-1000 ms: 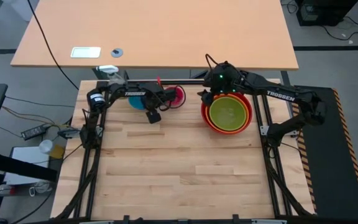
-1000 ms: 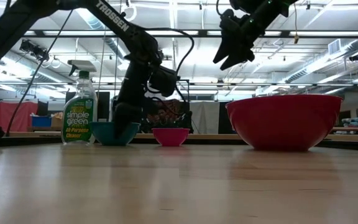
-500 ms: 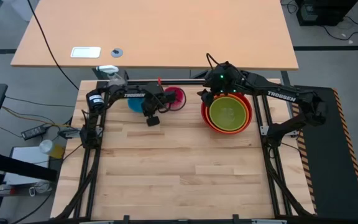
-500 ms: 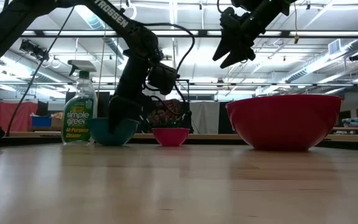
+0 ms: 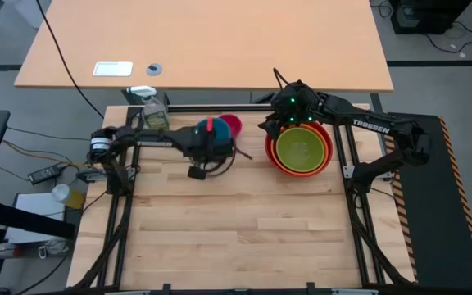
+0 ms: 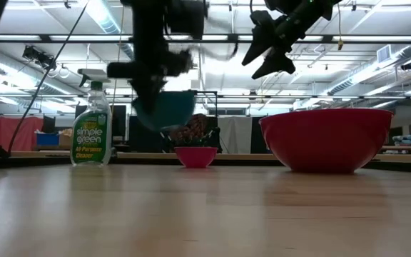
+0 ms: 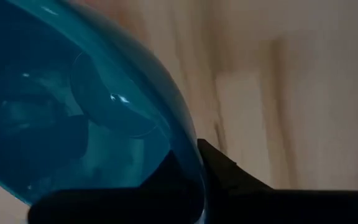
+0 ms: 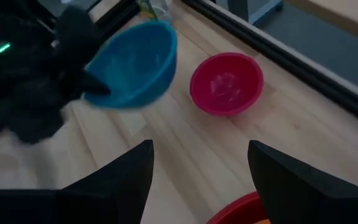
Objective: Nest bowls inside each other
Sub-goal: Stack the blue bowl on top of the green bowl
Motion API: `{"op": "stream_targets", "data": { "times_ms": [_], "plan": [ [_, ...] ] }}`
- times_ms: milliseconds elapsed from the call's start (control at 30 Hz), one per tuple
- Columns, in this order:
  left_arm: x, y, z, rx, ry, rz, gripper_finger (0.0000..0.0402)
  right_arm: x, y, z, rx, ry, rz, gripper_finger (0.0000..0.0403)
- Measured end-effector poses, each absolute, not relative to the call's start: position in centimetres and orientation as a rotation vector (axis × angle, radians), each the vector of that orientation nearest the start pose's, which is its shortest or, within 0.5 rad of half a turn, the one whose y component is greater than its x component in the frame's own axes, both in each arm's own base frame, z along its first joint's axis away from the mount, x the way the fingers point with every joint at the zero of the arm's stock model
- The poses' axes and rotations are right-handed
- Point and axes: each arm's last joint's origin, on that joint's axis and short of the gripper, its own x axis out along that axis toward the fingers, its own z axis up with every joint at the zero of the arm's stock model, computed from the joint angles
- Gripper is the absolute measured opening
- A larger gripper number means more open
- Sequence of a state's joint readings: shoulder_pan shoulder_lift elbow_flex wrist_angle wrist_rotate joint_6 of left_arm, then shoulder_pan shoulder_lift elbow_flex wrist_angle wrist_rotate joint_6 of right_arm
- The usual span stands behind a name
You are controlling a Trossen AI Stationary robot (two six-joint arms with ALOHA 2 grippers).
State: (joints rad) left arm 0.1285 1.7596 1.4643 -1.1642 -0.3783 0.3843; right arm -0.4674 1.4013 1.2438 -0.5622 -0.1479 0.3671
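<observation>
Wooden surface (image 5: 236,221) seen from above: left pincer (image 5: 209,146) pinching blue bowl (image 5: 193,131) beside pink bowl (image 5: 230,124); right pincer (image 5: 279,123) spread over nested red bowl (image 5: 273,153), orange bowl (image 5: 324,154), green bowl (image 5: 300,149). Low down: blue bowl (image 6: 164,108) lifted, spray bottle (image 6: 91,128) standing left.

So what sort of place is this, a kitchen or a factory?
Most likely a robotics lab or workshop: two dark robot arms on a black metal frame around a wooden butcher-block table, open ceiling strip lights, and loose cables on the floor.
</observation>
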Motion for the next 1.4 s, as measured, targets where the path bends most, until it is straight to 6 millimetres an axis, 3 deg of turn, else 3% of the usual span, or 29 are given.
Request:
{"op": "stream_targets", "data": {
  "times_ms": [233,367,467,600,767,900,1233,1400],
  "plan": [
    [34.4,0.8,26.8,0.798,1.327,-0.003,0.001,27.7,-11.7,32.1,0.593,0.63,-0.417,0.0264],
    [35.5,-0.4,27.0,0.868,1.211,-0.015,0.001,27.9,-10.9,32.0,0.567,0.644,-0.39,0.0258],
    [36.2,-0.4,27.5,0.86,1.135,0.022,0.001,26.8,-10.6,32.3,0.569,0.685,-0.451,0.0251],
    [37.1,-0.4,28.1,0.899,1.021,0.034,0.001,23.7,-10.3,34.0,0.562,0.675,-0.581,0.0241],
    [38.6,-0.2,28.9,0.83,0.924,-0.006,0.0009,19.0,-9.3,36.6,0.562,0.599,-0.703,0.0237],
    [40.6,0.5,29.0,0.835,0.924,-0.021,0.0009,16.4,-8.9,38.0,0.566,0.529,-0.735,0.0236],
    [46.7,3.8,28.7,0.721,0.936,-0.048,0.0009,14.2,-8.0,38.6,0.615,0.497,-0.748,0.0236],
    [49.1,5.4,27.4,0.774,0.855,-0.034,0.0009,13.7,-7.9,38.9,0.601,0.474,-0.777,0.0236]
  ]
}}
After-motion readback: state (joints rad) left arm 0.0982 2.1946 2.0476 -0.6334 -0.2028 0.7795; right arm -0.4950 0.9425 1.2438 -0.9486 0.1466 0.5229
